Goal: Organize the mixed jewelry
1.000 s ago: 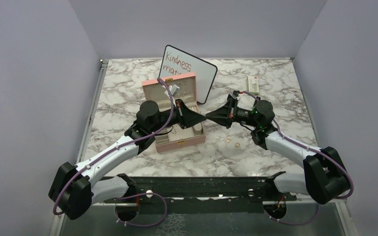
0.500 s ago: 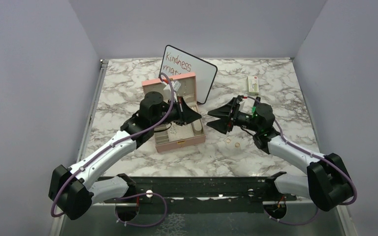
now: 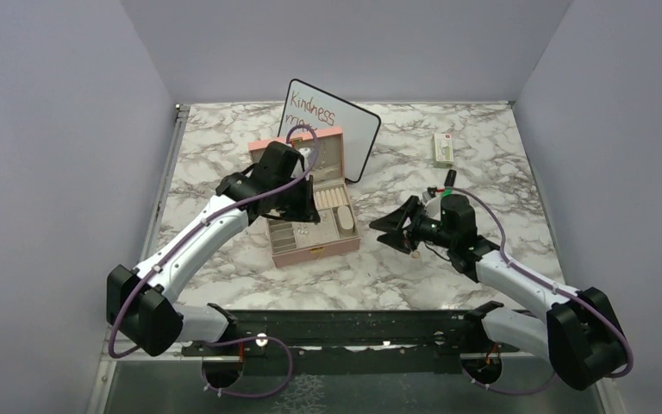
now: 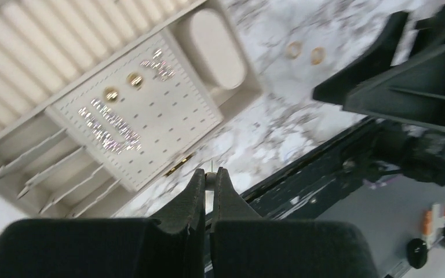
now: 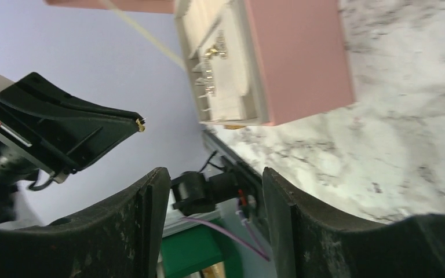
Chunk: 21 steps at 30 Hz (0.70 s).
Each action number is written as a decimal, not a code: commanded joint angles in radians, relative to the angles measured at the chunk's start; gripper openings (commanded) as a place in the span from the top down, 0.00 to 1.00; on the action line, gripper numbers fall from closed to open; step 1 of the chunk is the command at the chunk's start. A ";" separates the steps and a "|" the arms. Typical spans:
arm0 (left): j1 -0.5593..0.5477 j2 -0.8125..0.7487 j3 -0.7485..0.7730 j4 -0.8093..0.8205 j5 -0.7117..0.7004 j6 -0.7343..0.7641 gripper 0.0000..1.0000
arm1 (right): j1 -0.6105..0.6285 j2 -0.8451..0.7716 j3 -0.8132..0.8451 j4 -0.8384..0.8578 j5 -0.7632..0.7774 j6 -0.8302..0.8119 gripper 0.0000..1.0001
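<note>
Lilac walls enclose a marble worktop. Left of centre stands an open pink box, lid raised, in front of a whiteboard with handwriting. A small packet lies well apart at the back right.

(a) My left tool hovers above the box. Its fingers are pressed together, pinching a tiny gold piece at their very tips.

(b) My right tool hovers well above the worktop just right of the box. Its fingers are spread wide with nothing held between them.

(c) Two gold rings lie loose on the bare marble, just beside the box's corner and near my right tool.

(d) Inside the box, a perforated panel carries two gold studs and short rows of sparkling pieces. Cream padded rolls run along one side of the panel, an oval cushion fills the compartment next to it, and narrow divided slots lie on the other side.
</note>
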<state>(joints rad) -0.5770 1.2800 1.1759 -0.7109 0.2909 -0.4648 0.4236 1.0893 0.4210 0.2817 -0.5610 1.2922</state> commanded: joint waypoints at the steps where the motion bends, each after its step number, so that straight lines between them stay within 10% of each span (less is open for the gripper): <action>1: 0.002 0.073 0.059 -0.221 -0.128 0.085 0.98 | -0.005 0.011 -0.028 -0.095 0.066 -0.175 0.37; 21: -0.010 0.316 0.145 -0.207 -0.181 0.065 0.99 | -0.004 0.055 -0.024 -0.097 0.065 -0.243 0.39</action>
<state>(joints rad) -0.5785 1.5837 1.2842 -0.9546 0.1120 -0.3847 0.4236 1.1404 0.3820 0.1802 -0.5106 1.0668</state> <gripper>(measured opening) 0.026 0.613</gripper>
